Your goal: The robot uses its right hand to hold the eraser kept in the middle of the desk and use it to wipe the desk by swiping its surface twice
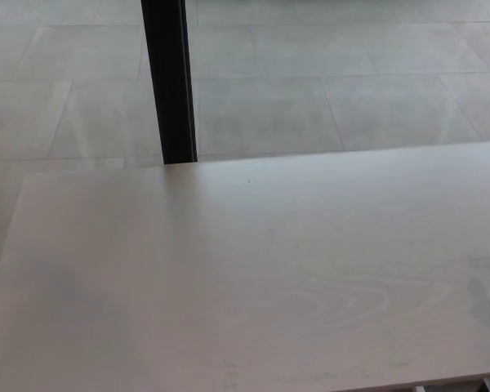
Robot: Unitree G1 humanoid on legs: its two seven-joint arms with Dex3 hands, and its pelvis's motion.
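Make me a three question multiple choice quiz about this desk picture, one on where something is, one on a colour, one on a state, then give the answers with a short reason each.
1. Where does the black post stand?
A. On the floor behind the desk's far edge, toward the left
B. On the desk's near right corner
C. Lying flat across the desk

2. What colour is the desk top?
A. Dark green
B. Pale, light wood tone
C. Bright red

3. What is the state of the robot's hands in this view?
A. Both rest on the desk
B. The right one holds an eraser at the centre
C. Neither shows in the picture

Answers:
1 A, the post rises from the tiled floor just past the desk's far edge.
2 B, the surface is pale with faint grain.
3 C, no hand, arm or eraser appears anywhere on the desk.
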